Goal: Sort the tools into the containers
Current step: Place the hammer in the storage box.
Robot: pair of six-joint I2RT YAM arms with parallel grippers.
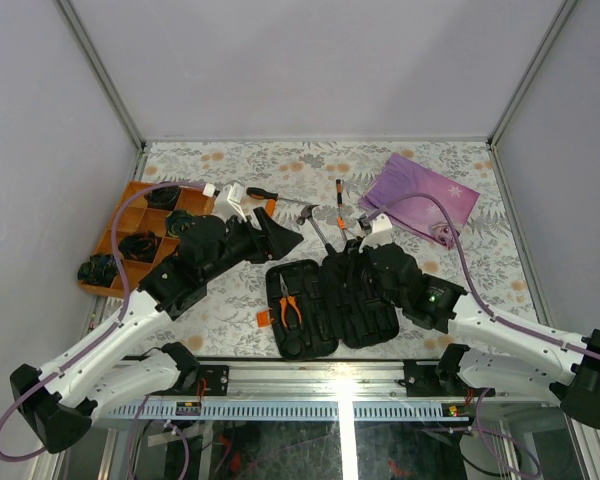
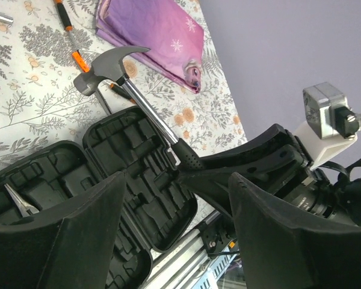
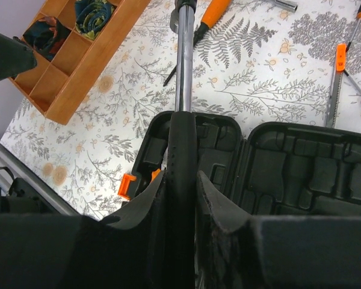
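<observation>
The black tool case lies open near the table's front, orange-handled pliers seated in its left half. My right gripper is shut on the black handle of the hammer, holding it above the case. The steel hammer head points toward the far side. My left gripper stands open just left of the hammer, apart from it, nothing between its fingers. Several screwdrivers lie on the table beyond the case.
An orange divided tray with black coiled lumps sits at the left. A folded purple cloth lies at the back right. The case's orange latch faces left. A metal rail runs along the table's near edge.
</observation>
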